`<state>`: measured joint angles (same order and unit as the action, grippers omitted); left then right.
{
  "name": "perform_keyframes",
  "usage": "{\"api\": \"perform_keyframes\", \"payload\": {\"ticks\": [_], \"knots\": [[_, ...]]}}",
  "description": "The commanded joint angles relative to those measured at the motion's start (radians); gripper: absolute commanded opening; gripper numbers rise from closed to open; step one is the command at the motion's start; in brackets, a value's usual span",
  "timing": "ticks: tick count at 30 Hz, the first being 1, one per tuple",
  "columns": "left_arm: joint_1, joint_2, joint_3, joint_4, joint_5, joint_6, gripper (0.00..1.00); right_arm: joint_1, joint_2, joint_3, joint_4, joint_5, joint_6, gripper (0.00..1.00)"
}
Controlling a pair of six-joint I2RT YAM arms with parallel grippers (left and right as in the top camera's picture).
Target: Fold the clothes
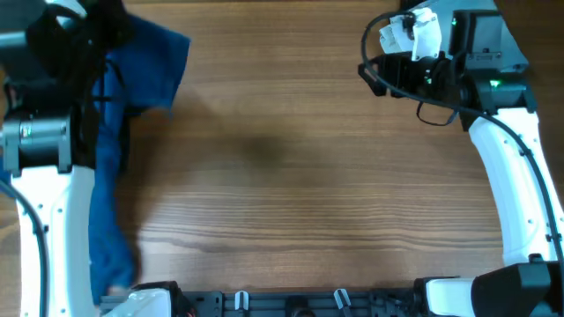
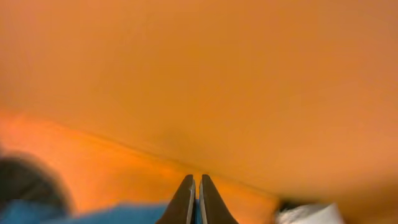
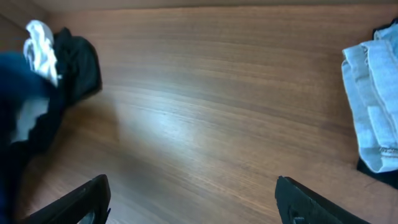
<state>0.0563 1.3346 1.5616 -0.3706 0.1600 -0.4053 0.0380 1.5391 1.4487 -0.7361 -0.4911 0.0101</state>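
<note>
Closest of all are the dark fingers of the left gripper, pressed flat together with a thin sliver of blue showing between them. From where I stand it is clenched on the blue shirt. That shirt is bunched into a long strip over the left side of the table. Its broad end is up at the far left corner, where it seems lifted and casts a soft shadow on the wood, and the rest trails beside the left arm toward the near edge. Its long axis runs far to near, hugging the left edge rather than crossing the table. The right gripper is well apart from it, at the far right, jaws spread wide and holding nothing, with bare wood beneath. So the shirt hangs from the raised left gripper over the left side of the table, to the left of that open gripper, and the left arm is plainly the nearer one. I'd judge the shirt has yet to be spread flat. The next move would need the cloth brought toward the bare middle, where the right gripper could reach a free edge. Seen from the right wrist, a black garment with a white garment against it sits at one side, and a pale folded cloth lies well apart at the other.
</note>
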Motion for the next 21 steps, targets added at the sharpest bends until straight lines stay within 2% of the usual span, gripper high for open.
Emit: {"api": "perform_keyframes", "payload": {"ticks": [1,9,15,18,20,21], "knots": [[-0.022,-0.047,0.017,0.167,0.035,-0.147,0.04,-0.029,-0.013,0.023,-0.005,-0.11,0.021,0.85],[-0.022,-0.042,0.017,0.538,0.072,-0.335,0.04,-0.037,-0.023,0.023,-0.053,-0.228,-0.083,0.88],[-0.022,-0.042,0.017,0.714,0.074,-0.484,0.04,-0.037,-0.023,0.023,-0.064,-0.276,-0.142,0.88],[-0.022,-0.042,0.017,0.666,0.114,-0.489,0.04,-0.037,-0.023,0.023,-0.069,-0.275,-0.146,0.89],[-0.022,-0.042,0.017,0.54,0.121,-0.455,0.04,-0.037,-0.023,0.023,-0.079,-0.275,-0.166,0.89],[-0.022,-0.042,0.017,0.42,0.12,-0.397,0.04,-0.036,-0.023,0.023,-0.084,-0.272,-0.168,0.89]]}}
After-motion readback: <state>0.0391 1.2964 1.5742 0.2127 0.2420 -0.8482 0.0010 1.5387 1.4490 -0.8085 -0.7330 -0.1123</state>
